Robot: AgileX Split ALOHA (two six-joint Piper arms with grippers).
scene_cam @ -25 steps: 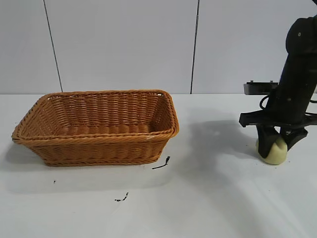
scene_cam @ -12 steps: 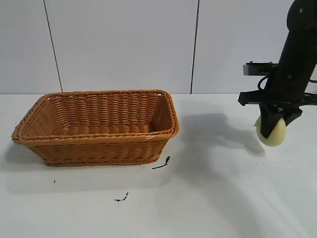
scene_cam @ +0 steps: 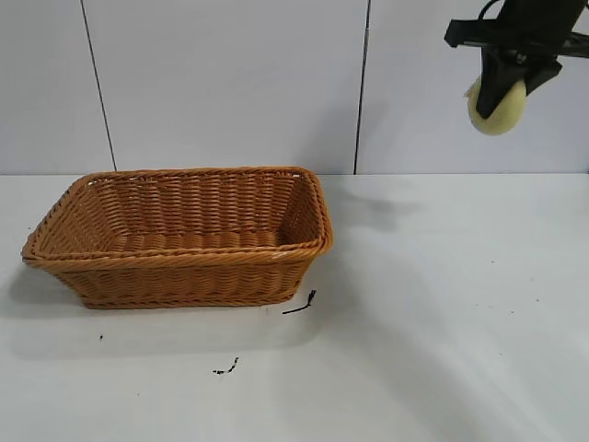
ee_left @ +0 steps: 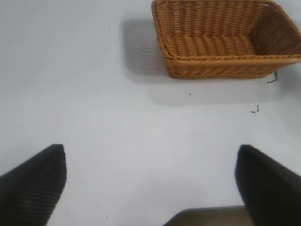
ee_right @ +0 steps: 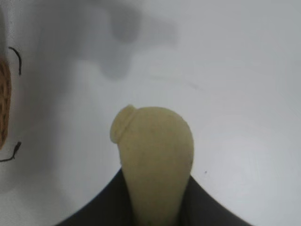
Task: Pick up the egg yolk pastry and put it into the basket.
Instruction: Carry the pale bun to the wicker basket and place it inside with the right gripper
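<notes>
The right gripper [scene_cam: 508,85] is matte black, with a flat crossbar above two tapering fingers. In the left wrist view, the left gripper [ee_left: 150,181] shows two black fingers [ee_left: 33,181] with a finely ribbed, textured surface.

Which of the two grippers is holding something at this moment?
The right gripper, high above the table, grips the egg yolk pastry. The left gripper is open and empty.

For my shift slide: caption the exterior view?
Right pincer holds pale yellow-green round pastry high above table, right of orange-brown wicker basket.
</notes>
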